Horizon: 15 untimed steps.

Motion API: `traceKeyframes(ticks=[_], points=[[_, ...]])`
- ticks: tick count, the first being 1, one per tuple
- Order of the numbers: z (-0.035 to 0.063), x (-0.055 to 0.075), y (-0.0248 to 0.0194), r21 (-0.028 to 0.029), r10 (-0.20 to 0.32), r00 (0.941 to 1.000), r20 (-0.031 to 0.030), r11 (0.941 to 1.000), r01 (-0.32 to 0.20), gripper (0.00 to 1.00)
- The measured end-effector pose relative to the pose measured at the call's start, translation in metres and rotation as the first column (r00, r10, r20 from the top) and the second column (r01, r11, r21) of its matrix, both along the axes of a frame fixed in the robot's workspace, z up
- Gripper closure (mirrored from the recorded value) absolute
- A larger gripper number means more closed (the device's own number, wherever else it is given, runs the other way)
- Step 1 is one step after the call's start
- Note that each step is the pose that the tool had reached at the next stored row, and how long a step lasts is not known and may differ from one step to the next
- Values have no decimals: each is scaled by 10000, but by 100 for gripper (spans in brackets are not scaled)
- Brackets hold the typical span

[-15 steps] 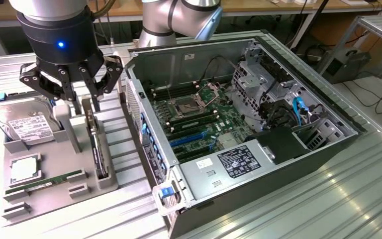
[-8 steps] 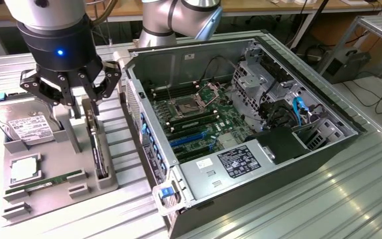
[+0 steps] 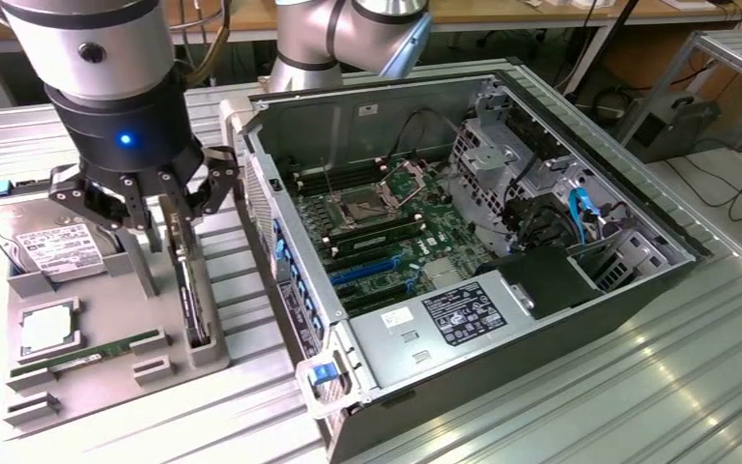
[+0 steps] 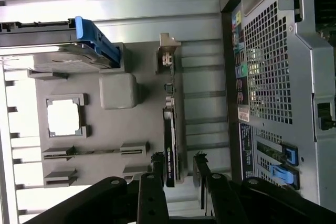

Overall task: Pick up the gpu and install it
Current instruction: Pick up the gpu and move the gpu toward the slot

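Silver-and-black arm (image 3: 100, 58) points straight down, its gripper (image 3: 178, 220) low over the gpu (image 3: 190, 290), which stands on edge in the grey holder tray (image 3: 94, 375), at the exterior view's left of the open computer case (image 3: 474, 396).

In the wrist view, the fingers (image 4: 156, 192) stand spread either side of the gpu (image 4: 171, 140), not pinching it.

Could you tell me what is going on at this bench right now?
A robot arm is working on fitting a graphics card into the open computer case. The card stands on its edge in a slot of the grey parts tray, beside the case. The tool is down over the end of the card away from its metal bracket, with its fingers open, one on each side, not gripping it. The card has not been lifted or installed yet.
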State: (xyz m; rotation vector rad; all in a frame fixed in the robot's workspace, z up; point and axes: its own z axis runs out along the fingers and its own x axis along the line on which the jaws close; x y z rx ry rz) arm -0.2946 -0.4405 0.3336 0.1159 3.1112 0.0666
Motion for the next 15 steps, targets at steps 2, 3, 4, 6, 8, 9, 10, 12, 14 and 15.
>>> traceKeyframes(ticks=[2,3,4,6,8,9,10,12,14,15], points=[[-43,-3,-7,0,0,10000,0,10000,0,64],[-64,-3,-7,0,0,10000,0,10000,0,64],[-91,-4,-7,0,1,10000,0,10000,-1,64],[-136,-6,-7,0,1,10000,0,10000,-1,64],[-172,-9,-7,0,0,10000,0,10000,0,64],[-209,-13,-6,0,1,10000,1,10000,-1,64],[-227,-16,-4,0,0,10000,0,10000,0,64],[-263,-20,5,0,0,10000,0,10000,0,64],[-318,-21,39,0,1,10000,0,10000,-1,64],[-336,-21,51,0,1,10000,1,10000,-1,64]])
